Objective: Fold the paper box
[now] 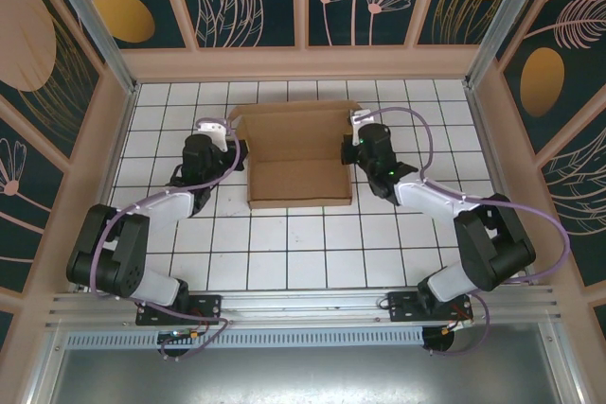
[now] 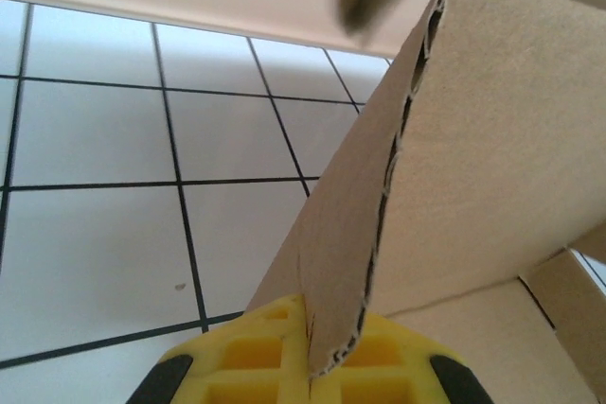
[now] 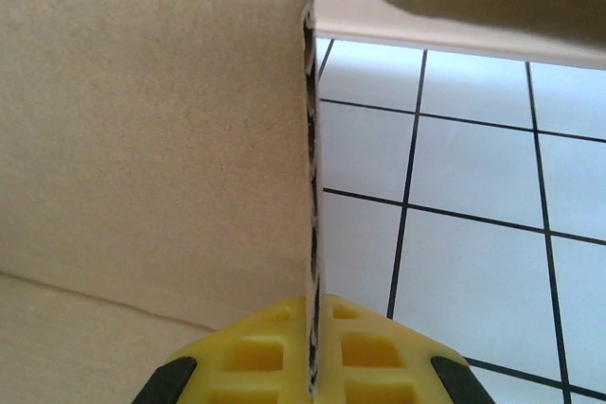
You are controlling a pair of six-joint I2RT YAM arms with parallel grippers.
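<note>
The paper box (image 1: 298, 163) lies on the tiled table as a brown cardboard sheet, its back panel and both side flaps raised. My left gripper (image 1: 233, 145) is shut on the left side flap. In the left wrist view the flap's corrugated edge (image 2: 379, 234) is pinched between the yellow fingers (image 2: 246, 357) of the left gripper (image 2: 317, 366). My right gripper (image 1: 358, 139) is shut on the right side flap. In the right wrist view that flap's edge (image 3: 311, 139) stands upright in the right gripper (image 3: 312, 357), with the box's inner face (image 3: 142, 139) to its left.
The white tiled table (image 1: 303, 243) spreads in front of the box between the two arms. A wooden wall (image 1: 303, 63) runs close behind the box, and side walls (image 1: 114, 139) close in the table left and right.
</note>
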